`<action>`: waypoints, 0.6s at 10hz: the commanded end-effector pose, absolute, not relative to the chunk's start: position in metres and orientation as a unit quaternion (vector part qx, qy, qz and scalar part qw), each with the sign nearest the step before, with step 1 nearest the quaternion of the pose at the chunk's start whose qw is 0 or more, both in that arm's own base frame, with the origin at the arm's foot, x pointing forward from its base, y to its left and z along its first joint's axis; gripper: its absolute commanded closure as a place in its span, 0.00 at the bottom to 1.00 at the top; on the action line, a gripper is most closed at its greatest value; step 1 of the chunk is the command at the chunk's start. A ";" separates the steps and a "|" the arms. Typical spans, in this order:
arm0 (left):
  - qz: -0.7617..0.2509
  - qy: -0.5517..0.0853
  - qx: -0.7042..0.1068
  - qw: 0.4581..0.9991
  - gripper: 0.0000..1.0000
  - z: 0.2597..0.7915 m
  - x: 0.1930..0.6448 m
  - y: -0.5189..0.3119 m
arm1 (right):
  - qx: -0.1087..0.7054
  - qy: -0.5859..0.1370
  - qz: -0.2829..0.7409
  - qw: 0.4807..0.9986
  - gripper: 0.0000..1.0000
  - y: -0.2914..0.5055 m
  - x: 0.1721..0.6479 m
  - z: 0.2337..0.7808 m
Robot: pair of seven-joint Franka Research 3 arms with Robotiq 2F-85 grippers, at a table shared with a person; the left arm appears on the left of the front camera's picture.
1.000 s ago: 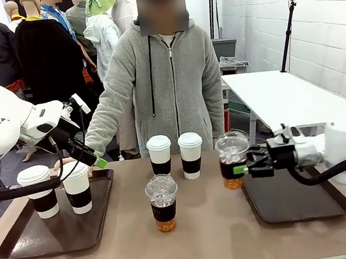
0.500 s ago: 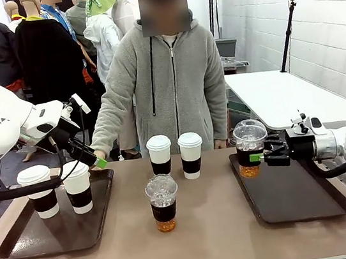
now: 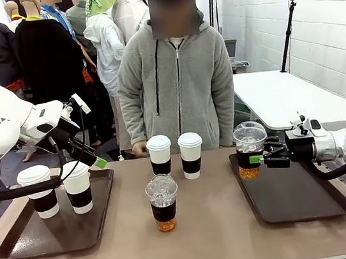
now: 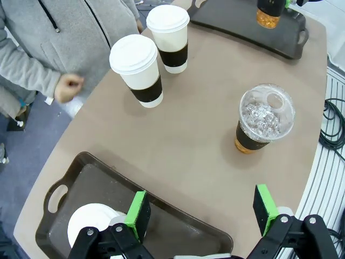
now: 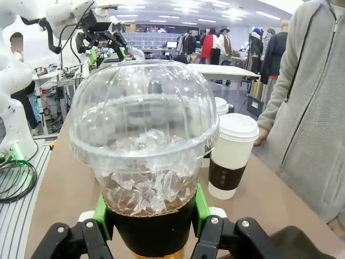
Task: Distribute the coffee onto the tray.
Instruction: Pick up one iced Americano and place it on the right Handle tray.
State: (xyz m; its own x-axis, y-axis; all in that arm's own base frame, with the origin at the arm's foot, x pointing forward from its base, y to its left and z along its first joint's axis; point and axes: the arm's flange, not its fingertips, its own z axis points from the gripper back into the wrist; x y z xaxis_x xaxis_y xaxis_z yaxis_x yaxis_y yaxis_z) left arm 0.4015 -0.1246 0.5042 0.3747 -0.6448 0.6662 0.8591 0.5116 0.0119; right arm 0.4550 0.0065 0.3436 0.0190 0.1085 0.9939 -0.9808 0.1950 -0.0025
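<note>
My right gripper [image 3: 256, 159] is shut on a clear dome-lidded iced coffee [image 3: 250, 149], held at the far left corner of the right brown tray [image 3: 299, 199]; up close the iced coffee [image 5: 145, 162] sits between the green pads [image 5: 200, 202]. A second iced coffee [image 3: 163, 203] stands mid-table, also the iced coffee [image 4: 263, 118]. Two white sleeved cups [image 3: 160, 154] [image 3: 191, 155] stand behind it. Two more white cups [image 3: 39, 191] [image 3: 77, 187] rest on the left tray [image 3: 62, 235]. My left gripper [image 3: 99, 161] hangs open above that tray, its green pads [image 4: 137, 213] apart.
A person in a grey hoodie [image 3: 176, 84] stands at the far side of the table, hands near the edge. The right tray's middle and near part are bare. A white table [image 3: 284, 97] stands behind at right.
The right gripper carried the iced coffee rightward over the right tray's far left corner. The person drew their arm back from the left tray. The left arm stayed still.
</note>
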 end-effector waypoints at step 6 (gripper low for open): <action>-0.471 -0.320 -0.180 0.802 0.00 0.501 0.404 -0.122 | 0.357 -0.558 0.442 0.605 0.33 -0.055 0.524 0.320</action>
